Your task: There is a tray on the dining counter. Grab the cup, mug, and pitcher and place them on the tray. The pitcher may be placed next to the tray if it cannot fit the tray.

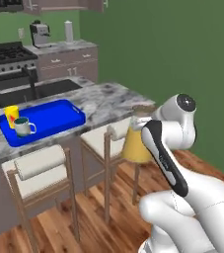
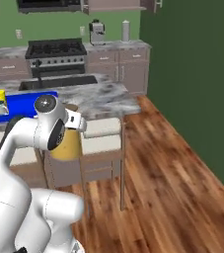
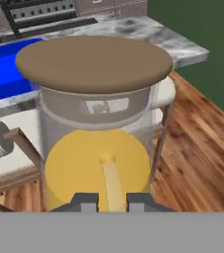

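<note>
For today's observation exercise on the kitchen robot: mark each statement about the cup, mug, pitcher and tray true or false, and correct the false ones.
1. The yellow cup stands on the blue tray. True.
2. The mug is on the floor by the stools. False: it stands on the tray beside the cup.
3. The end effector is shut on the pitcher. True.
4. The pitcher rests on the tray. False: it is held in the air off the dining counter's edge, above the stools.
5. The pitcher is empty. False: it holds orange-yellow contents.
6. The tray lies on the dining counter. True.
</note>
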